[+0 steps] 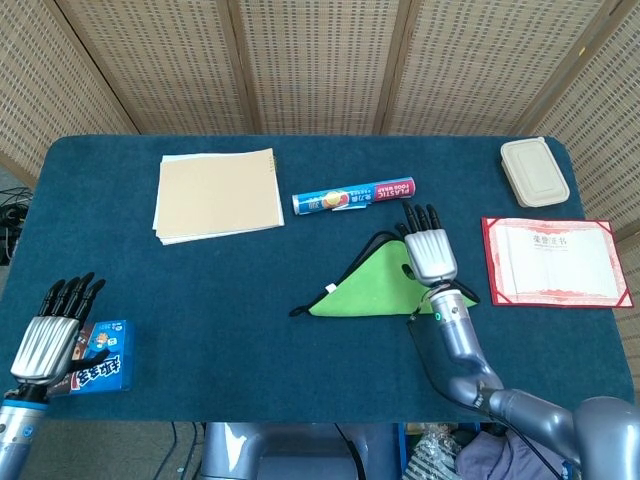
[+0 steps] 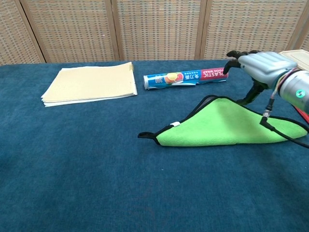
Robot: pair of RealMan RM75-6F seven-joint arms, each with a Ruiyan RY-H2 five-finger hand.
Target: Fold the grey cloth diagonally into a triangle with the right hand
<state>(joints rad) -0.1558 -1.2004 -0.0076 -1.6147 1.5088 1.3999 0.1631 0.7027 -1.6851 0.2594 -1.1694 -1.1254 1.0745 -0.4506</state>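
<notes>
We see the lidded box [image 1: 535, 172] closed; the cloth [image 1: 372, 288] triangle's long edge runs left-right; right hand [image 1: 430, 250] open, empty.

Matt fleecy cloth [image 2: 227, 123], glossy plastic wrap roll [image 2: 186, 78], matt felt-like table [image 2: 96, 169]

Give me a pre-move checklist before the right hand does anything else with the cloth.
1. Cloth folded into a triangle: ok, it lies flat on the table as a green triangle with dark edging.
2. Right hand free of the cloth: ok, fingers spread, raised above the cloth's right part in the chest view.
3. Fold edges aligned: cannot tell; the lower layer is hidden.
4. Plastic wrap box clear of the cloth: ok, apart behind it.
5. Certificate clear: ok, right of the cloth.
6. Left hand out of the way: ok, open by the blue packet.
</notes>
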